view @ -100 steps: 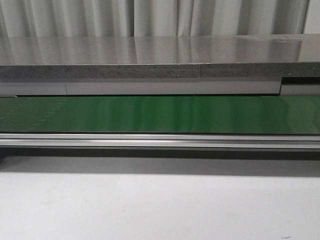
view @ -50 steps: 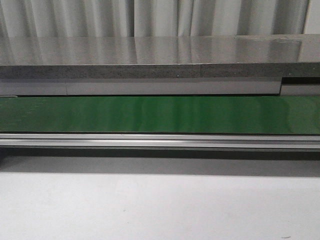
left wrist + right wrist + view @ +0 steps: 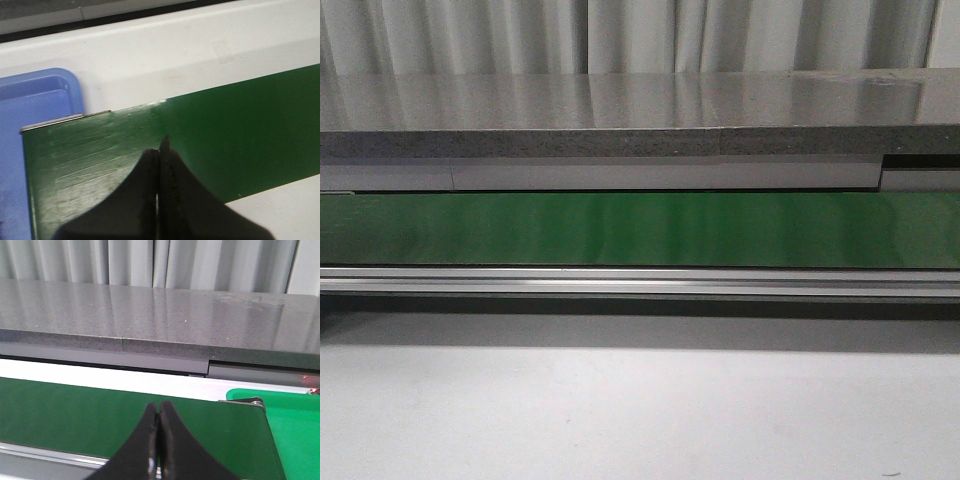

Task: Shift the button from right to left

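A single green conveyor belt [image 3: 640, 230], smooth and faintly glossy, is seen stretched across the front view, edged below by one ribbed aluminium rail [image 3: 640, 282] and backed by a speckled grey stone-like counter [image 3: 620, 110] under pale pleated curtains [image 3: 640, 35]; a plain white table [image 3: 640, 410] lies in the foreground. The left gripper [image 3: 160, 150] is shown over the scuffed end of the belt, its two curved black fingers pressed together with nothing between them, beside one blue plastic tray [image 3: 35, 100] with rounded corners. The right gripper [image 3: 159, 412] is likewise pictured closed and empty above the belt's other end, near one green tray [image 3: 290, 415]. The button cannot be seen in any of the three views, so neither its place nor its look can be told
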`<state>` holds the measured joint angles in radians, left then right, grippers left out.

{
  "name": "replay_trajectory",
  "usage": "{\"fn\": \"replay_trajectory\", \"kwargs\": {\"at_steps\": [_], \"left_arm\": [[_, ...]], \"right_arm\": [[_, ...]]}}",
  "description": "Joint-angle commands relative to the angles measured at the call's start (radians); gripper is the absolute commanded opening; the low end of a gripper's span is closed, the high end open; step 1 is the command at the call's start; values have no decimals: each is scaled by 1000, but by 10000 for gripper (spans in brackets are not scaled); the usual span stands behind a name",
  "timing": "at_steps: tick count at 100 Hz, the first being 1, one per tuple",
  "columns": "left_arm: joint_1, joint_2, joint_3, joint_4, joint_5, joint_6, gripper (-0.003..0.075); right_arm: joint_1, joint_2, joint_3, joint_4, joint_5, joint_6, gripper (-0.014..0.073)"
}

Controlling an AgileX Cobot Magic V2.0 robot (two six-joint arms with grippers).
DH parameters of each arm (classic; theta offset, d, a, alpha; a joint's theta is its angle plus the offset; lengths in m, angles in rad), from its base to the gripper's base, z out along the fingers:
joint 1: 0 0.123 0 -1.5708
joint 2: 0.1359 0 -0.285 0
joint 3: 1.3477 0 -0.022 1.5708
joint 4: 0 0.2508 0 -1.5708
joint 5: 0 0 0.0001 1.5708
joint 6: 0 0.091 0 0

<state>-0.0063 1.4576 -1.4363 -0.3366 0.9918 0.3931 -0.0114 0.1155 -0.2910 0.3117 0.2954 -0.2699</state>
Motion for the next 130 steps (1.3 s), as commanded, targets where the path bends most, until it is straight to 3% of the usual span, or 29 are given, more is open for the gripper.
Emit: {"fn": "replay_trajectory", "kwargs": {"at_steps": [1, 72, 130], "left_arm": [[-36, -91, 32, -40, -88, -12, -20], [-53, -709, 640, -99, -424, -12, -20], [-40, -1142, 943, -95, -450, -12, -20]], "right_arm": [[0, 12, -26, 6, -74, -6, -59], [0, 12, -26, 6, -74, -6, -59], [0, 12, -26, 6, -74, -6, -59]]}}
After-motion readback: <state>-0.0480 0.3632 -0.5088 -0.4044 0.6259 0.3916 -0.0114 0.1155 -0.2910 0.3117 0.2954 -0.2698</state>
